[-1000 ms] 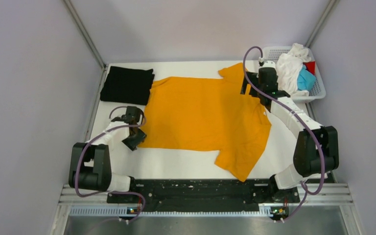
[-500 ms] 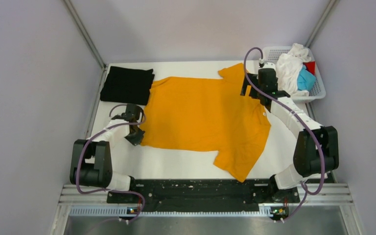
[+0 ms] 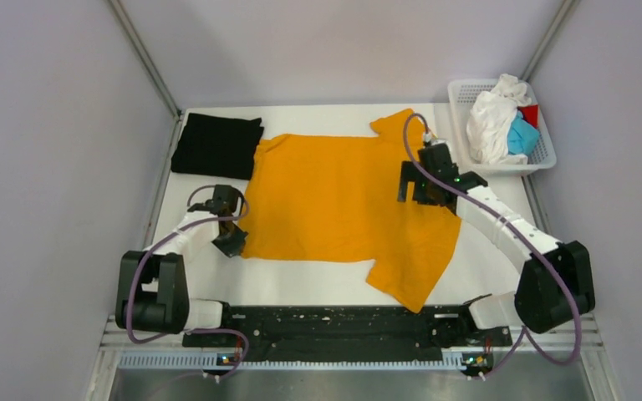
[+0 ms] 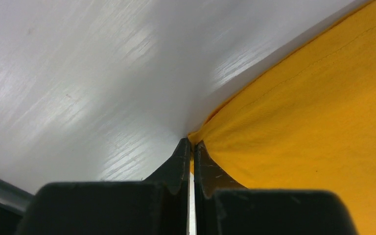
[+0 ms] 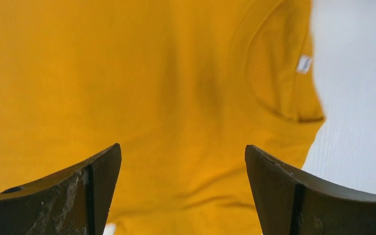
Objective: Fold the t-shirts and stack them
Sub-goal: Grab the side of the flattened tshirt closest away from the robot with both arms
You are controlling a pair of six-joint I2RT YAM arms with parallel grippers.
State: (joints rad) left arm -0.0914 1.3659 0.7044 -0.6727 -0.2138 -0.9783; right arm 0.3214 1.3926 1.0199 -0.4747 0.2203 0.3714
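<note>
**A:** So where are we on the shirts? Going big to small: the white counter [image 3: 217,280] has the orange-yellow t-shirt [image 3: 334,200] spread flat over most of its middle. The hem faces the left arm, the collar [image 5: 279,83] faces the right, and one sleeve points to the far edge and the other to the near one.

**B:** Yep, and the black t-shirt [image 3: 216,146] is folded at the far left corner, touching the orange one's hem or just beside it. We'd call that the start of the stack. The basket [image 3: 543,154] at far right holds the white t-shirt [image 3: 489,125], light blue t-shirt [image 3: 520,138] and red t-shirt [image 3: 531,113], all bunched up.

**A:** So one's done, one's in hand and three are to go, as we read it. What about the hands?

**B:** The left hand [image 4: 192,144] is pinched tight on the near-left hem corner. We can see yellow cloth caught right at the tips, down on the counter. The right hand [image 5: 181,149] is spread wide with nothing in it, hovering over the chest just beside the collar.

**A:** Looks to us like the very start of the first fold, with one corner grabbed and the other not yet.

**B:** Agreed. Next we'd want the right hand to drop and close on the shoulder at the same side as that hem corner. Then both can lift together and carry that edge across. If it only grabs the top layer, or the lift is uneven, we'd expect a skewed fold.
</note>
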